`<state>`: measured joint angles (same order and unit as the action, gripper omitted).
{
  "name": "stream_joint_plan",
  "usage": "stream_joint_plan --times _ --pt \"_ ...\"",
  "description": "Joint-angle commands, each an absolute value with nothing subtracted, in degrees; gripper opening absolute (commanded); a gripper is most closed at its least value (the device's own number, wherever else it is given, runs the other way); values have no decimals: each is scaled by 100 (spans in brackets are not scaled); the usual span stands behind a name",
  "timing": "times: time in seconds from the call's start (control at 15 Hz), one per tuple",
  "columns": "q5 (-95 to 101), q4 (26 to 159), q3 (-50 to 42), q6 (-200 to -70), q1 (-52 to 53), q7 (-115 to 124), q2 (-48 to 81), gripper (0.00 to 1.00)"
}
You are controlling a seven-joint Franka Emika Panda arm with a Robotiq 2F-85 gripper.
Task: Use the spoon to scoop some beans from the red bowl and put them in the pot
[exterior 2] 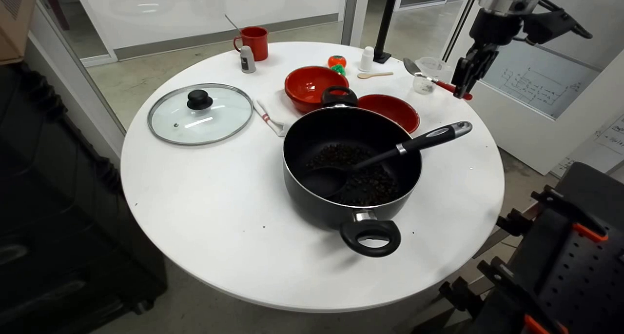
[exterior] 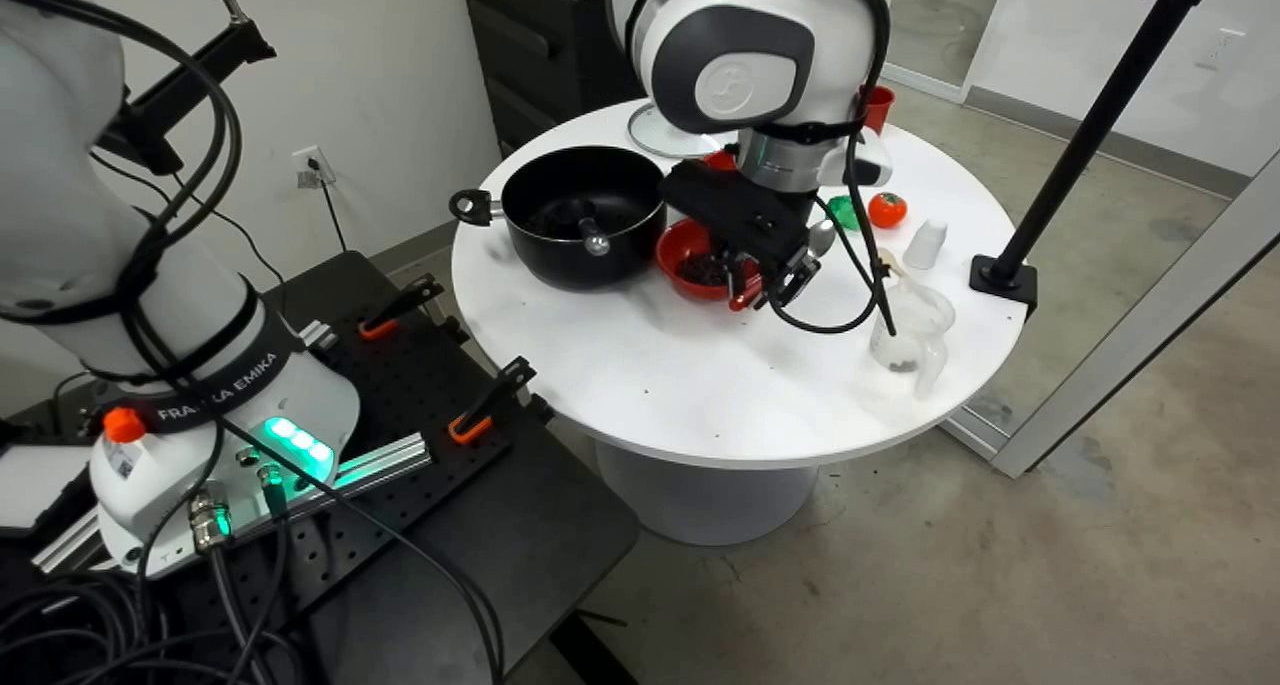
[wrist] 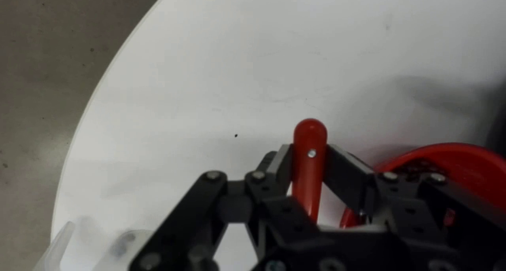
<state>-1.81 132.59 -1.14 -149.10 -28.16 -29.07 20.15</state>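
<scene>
My gripper (wrist: 309, 156) is shut on the red handle of the spoon (wrist: 310, 184), near the handle's end. In an exterior view the spoon's metal head (exterior 2: 412, 67) points away from the gripper (exterior 2: 461, 86), above the table; its load is unclear. The red bowl (exterior: 680, 250) with a dark mass of beans (exterior: 703, 268) is below and beside the gripper; it also shows in the wrist view (wrist: 470, 164). In an exterior view the bowl (exterior 2: 397, 112) is partly hidden behind the black pot (exterior 2: 317, 207). Beans (exterior 2: 373, 185) cover part of the pot's floor.
A black ladle (exterior 2: 434, 138) leans in the pot, its handle over the rim. A second red bowl (exterior 2: 307, 83), glass lid (exterior 2: 195, 122), red mug (exterior 2: 256, 42) and clear plastic cup (exterior: 893, 343) stand around. A tomato (exterior: 887, 209) and white shaker (exterior: 926, 244) are nearby.
</scene>
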Motion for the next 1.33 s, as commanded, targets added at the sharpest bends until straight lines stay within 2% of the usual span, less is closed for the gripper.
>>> stream_joint_plan --times 0.0,0.53,1.27 --pt "-275 13072 -215 -13992 -2546 -3260 1713 6" --pt "725 13064 -544 -12917 -1748 -3254 1473 6" --pt "2825 13402 -675 -13219 -753 -1824 1566 6"
